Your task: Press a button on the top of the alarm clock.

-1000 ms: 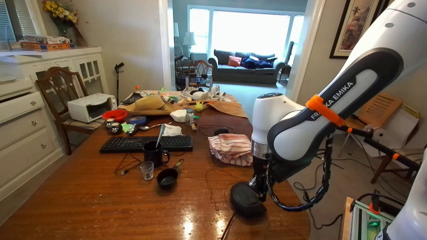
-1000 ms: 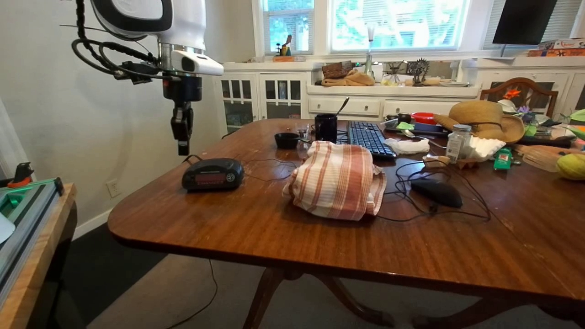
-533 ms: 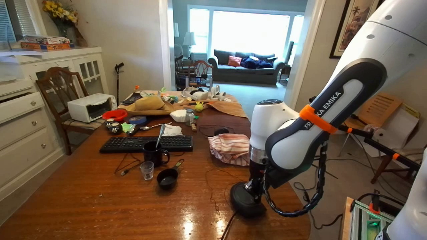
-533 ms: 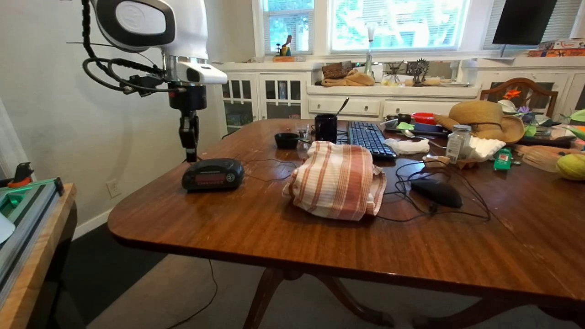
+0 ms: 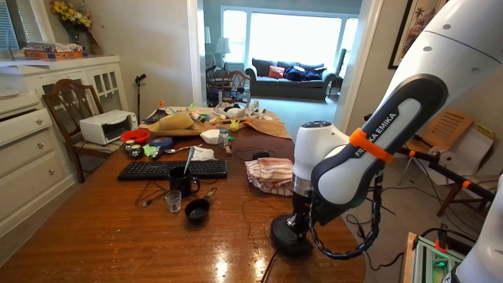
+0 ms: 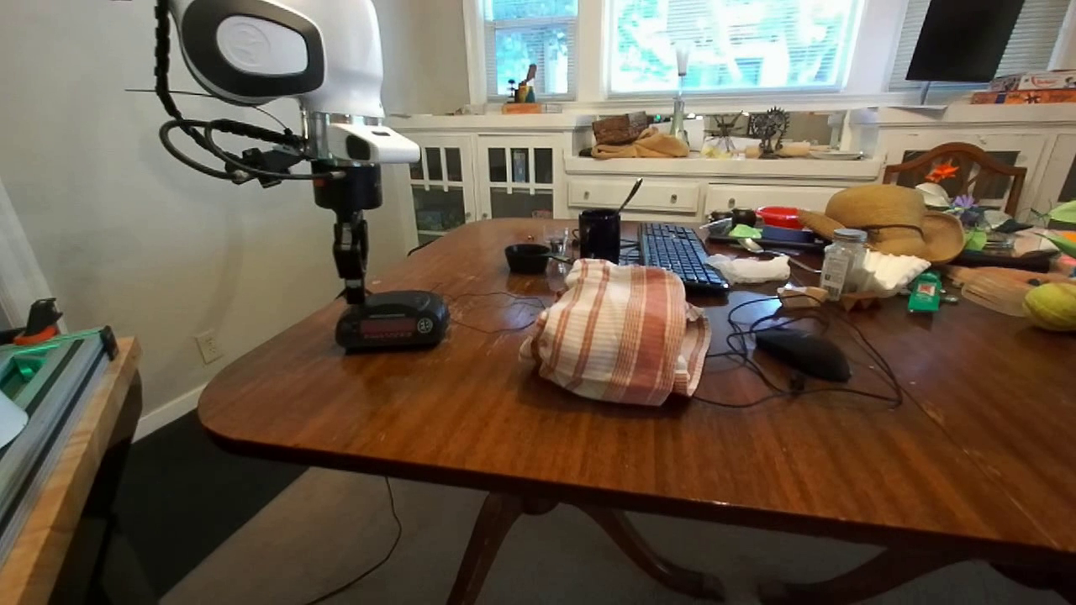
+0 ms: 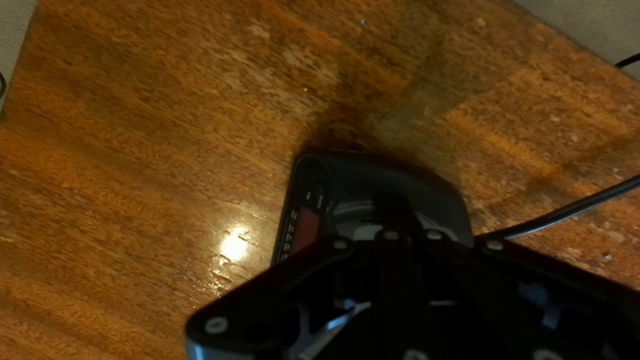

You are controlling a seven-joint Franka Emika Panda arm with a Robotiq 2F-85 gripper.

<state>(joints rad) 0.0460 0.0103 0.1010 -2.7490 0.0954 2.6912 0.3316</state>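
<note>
The alarm clock is a small low black device with a domed top and a dark red display. It sits near the table's end in both exterior views (image 5: pixel 281 236) (image 6: pixel 391 326). In the wrist view the clock (image 7: pixel 345 172) lies under my gripper, which hides part of its top. My gripper (image 6: pixel 356 296) points straight down, with its tips at the clock's top near one end. I cannot tell whether they press a button. In the wrist view the gripper (image 7: pixel 392 200) has its fingers together and nothing between them. In an exterior view the gripper (image 5: pixel 298 232) partly covers the clock.
A striped cloth (image 6: pixel 626 332) lies beside the clock. A black measuring cup (image 5: pixel 197 210), a glass (image 5: pixel 173 201), a black mug (image 5: pixel 180 182) and a keyboard (image 5: pixel 157 169) stand farther along. A power cord (image 7: pixel 560 212) runs from the clock.
My gripper has come down from above the clock to its top and moved slightly over it. The fingers stay shut. The clock has not visibly moved.
</note>
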